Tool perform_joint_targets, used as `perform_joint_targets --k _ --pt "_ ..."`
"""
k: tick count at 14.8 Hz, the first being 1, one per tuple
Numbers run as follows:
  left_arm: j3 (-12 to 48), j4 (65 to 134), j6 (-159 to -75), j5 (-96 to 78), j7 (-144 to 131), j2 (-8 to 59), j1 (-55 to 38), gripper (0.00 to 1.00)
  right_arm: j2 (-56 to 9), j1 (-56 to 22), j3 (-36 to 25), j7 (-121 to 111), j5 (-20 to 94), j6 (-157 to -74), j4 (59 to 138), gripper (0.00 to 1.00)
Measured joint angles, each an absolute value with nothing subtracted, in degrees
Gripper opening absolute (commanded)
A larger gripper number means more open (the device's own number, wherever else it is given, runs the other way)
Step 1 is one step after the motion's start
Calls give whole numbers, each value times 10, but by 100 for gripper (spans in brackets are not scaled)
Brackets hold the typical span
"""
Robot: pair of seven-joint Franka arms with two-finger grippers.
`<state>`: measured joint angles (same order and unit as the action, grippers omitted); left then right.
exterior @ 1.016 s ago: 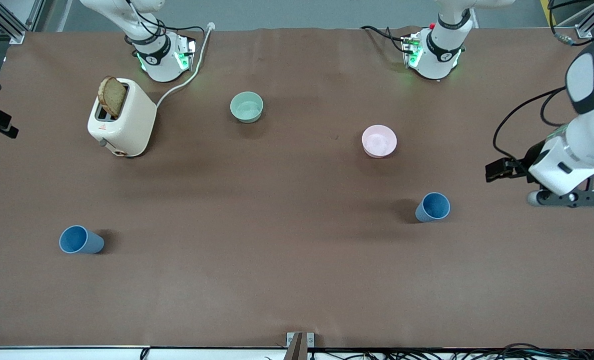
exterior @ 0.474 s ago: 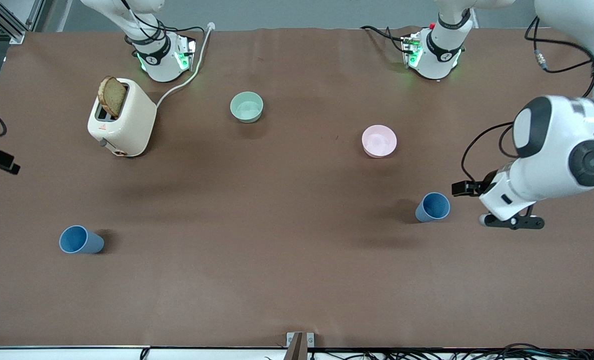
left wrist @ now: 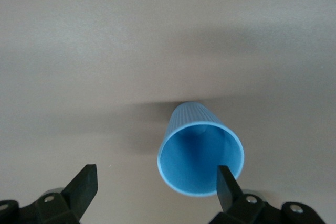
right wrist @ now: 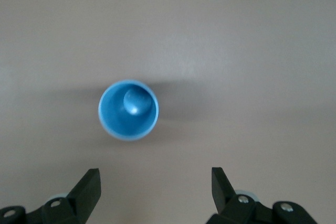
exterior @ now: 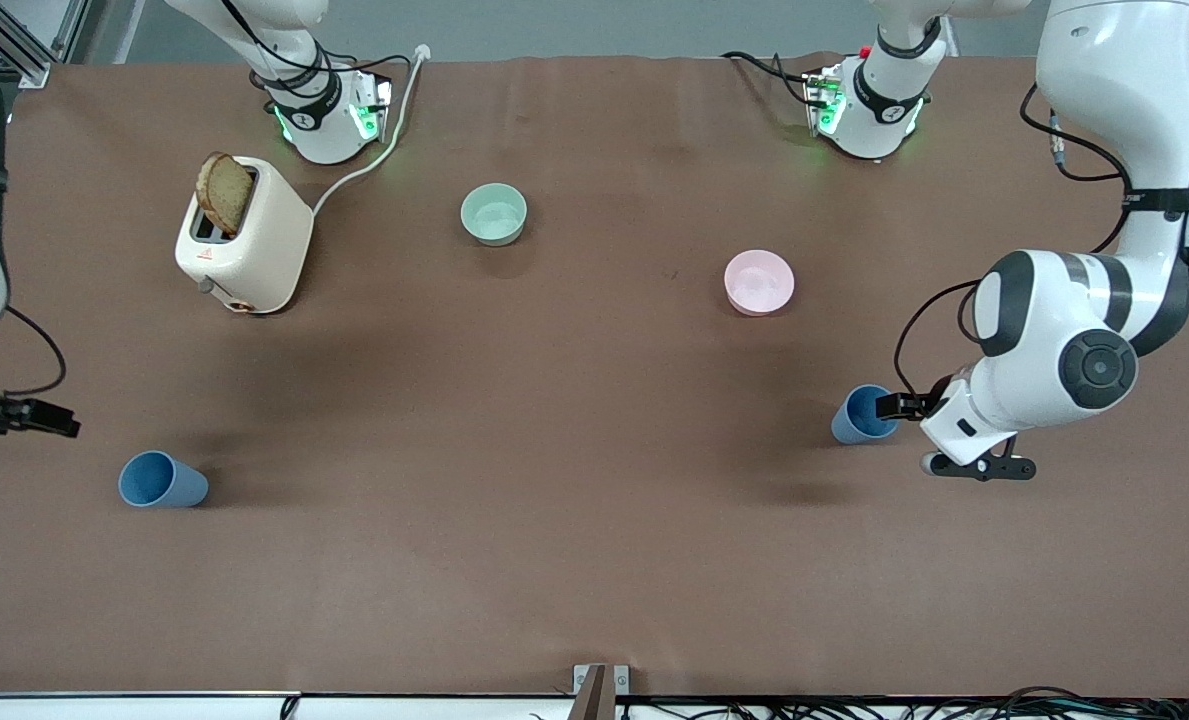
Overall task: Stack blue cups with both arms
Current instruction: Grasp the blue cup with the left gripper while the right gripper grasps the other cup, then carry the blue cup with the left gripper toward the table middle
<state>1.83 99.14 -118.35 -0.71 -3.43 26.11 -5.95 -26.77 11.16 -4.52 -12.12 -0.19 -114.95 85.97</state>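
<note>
My left gripper (left wrist: 157, 182) hangs spread wide beside one matte blue tapered cup (left wrist: 201, 153), empty; my right gripper (right wrist: 155, 184) gapes empty above the other blue cup (right wrist: 128, 109).

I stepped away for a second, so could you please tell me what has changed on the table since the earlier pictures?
The left gripper has come down from higher up to just beside one blue cup, fingers open, nothing held. The right gripper has come down the table's edge toward the other blue cup, also open. Both cups, the mint-green bowl, the pink bowl and the toaster stayed put.
</note>
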Motion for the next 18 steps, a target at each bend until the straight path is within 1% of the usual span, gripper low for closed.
perform_joint_targets --k 3,5,6,7,10,11,12,13,14,16,17,18 --pt "18 1001 -1198 -7 -34 277 -59 100 -318 112 -44 -121 12 -1204 859 87" --pt "18 1001 -1203 -7 -34 290 -57 94 -343 113 -44 -122 34 -1221 857 84" --pt "18 1001 -1204 -7 -34 295 -57 88 -352 116 -45 -123 42 -1227 857 82" --pt "18 1001 -1205 -7 -34 299 -58 75 -359 119 -45 -126 47 -1234 856 79" --pt "18 1001 -1209 -7 -34 304 -58 22 -374 125 -45 -129 55 -1258 854 69" --pt "18 1001 -1209 -7 -34 304 -58 9 -380 126 -45 -129 59 -1266 854 65" --pt "18 1001 -1209 -7 -34 304 -58 1 -387 126 -45 -129 69 -1272 854 61" --pt "18 1001 -1209 -7 -34 304 -58 1 -393 126 -44 -129 80 -1275 854 57" --pt "18 1001 -1210 -7 -34 304 -57 1 -399 126 -44 -129 87 -1277 854 49" --pt "18 1001 -1210 -7 -33 304 -57 1 -408 126 -44 -129 91 -1278 853 23" --pt "20 998 -1209 -8 -25 302 -57 1 -411 126 -44 -129 93 -1278 853 14" --pt "20 994 -1209 -7 -21 301 -58 1 -413 126 -44 -129 99 -1278 853 9"
